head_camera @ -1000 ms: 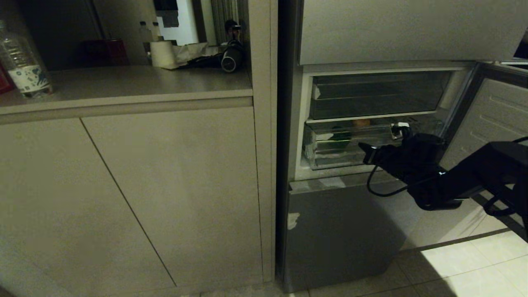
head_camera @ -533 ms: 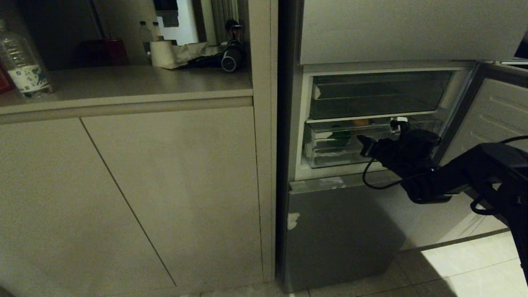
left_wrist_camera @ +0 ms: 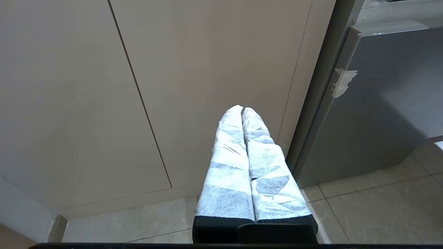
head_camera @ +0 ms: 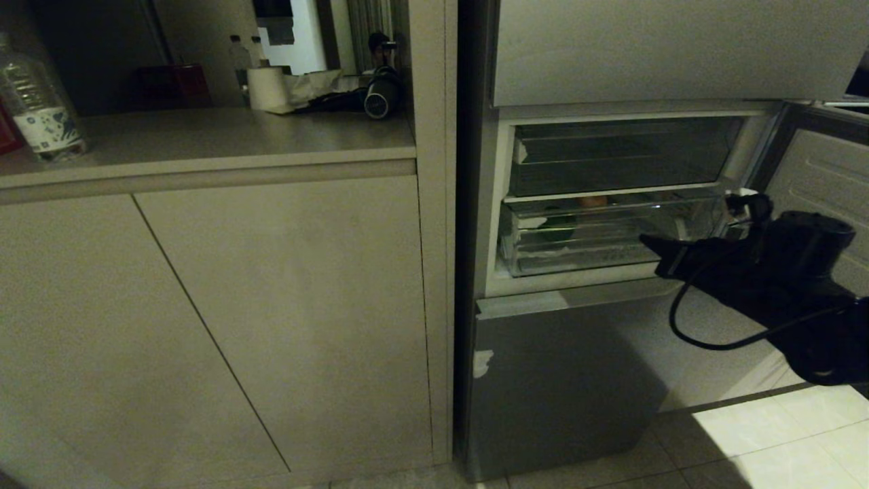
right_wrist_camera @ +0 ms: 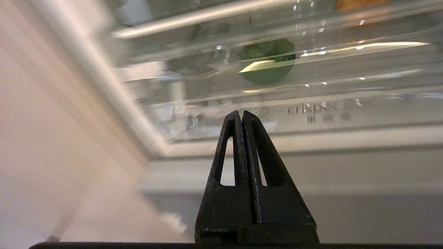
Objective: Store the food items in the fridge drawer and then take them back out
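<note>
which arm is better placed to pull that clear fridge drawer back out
Right, probably. The right gripper, shut and empty, points at the fridge drawer front beside the open compartment. The left gripper, also shut, faces the cabinet door, away from the drawer.

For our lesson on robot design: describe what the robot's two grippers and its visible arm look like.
The right gripper has two slim black tapered fingers, each with a slot-shaped cut-out. The right arm is bulky and black, with a looping black cable beneath it. The left gripper has longer fingers wrapped in whitish-grey patchy tape above a black base.
</note>
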